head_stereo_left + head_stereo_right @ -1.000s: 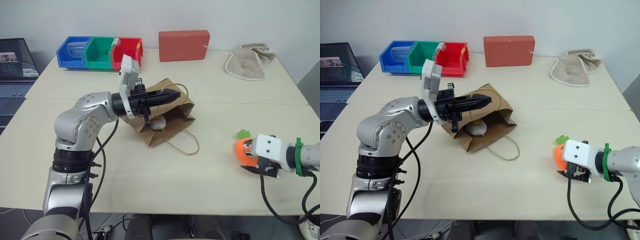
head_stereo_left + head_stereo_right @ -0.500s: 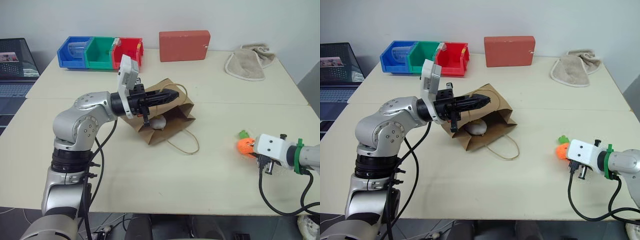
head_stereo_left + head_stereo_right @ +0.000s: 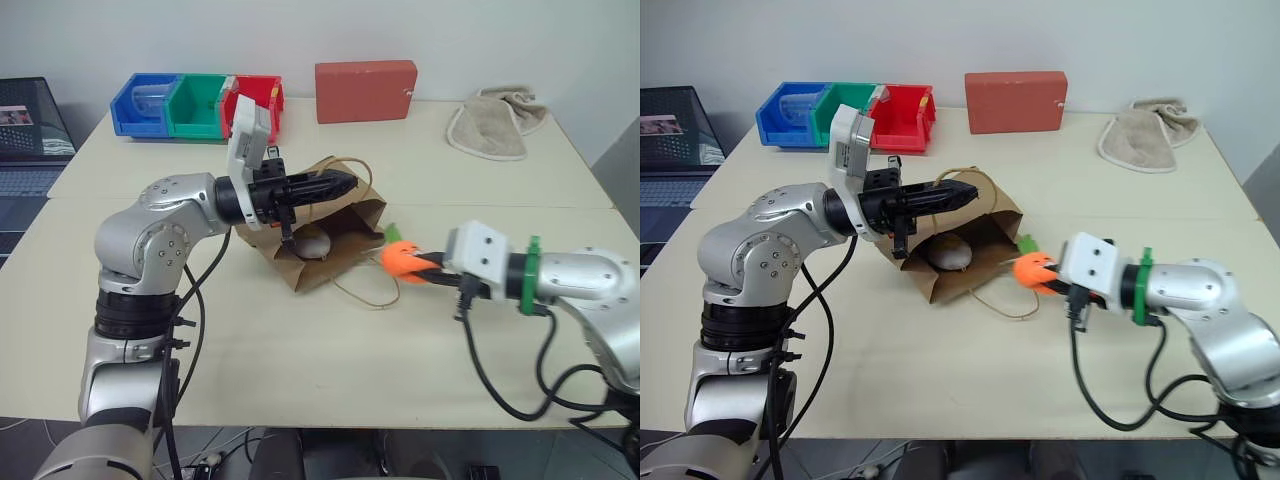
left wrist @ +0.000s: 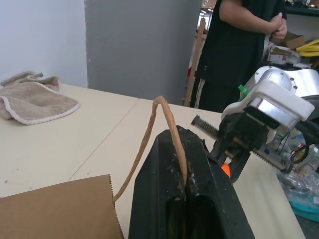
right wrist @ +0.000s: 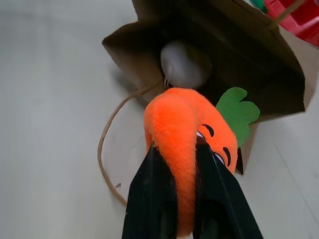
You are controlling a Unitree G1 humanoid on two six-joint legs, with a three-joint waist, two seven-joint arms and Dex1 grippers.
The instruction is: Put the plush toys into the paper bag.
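One carrot toy (image 5: 187,134), clenched in the right gripper (image 5: 175,164), hangs just beside the paper bag (image 3: 340,230) mouth.

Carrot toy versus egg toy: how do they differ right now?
The carrot toy is orange with green leaves and a grinning face; the egg toy is whitish and rounded. The carrot toy is pinched in the right gripper, outside the paper bag; the egg toy lies loose inside the bag's open mouth, which the left gripper holds up by a handle. Both are small plush toys.

Orange carrot (image 5: 184,134), green leaves; brown bag (image 3: 345,225); toy inside (image 3: 314,244) seemingly white.
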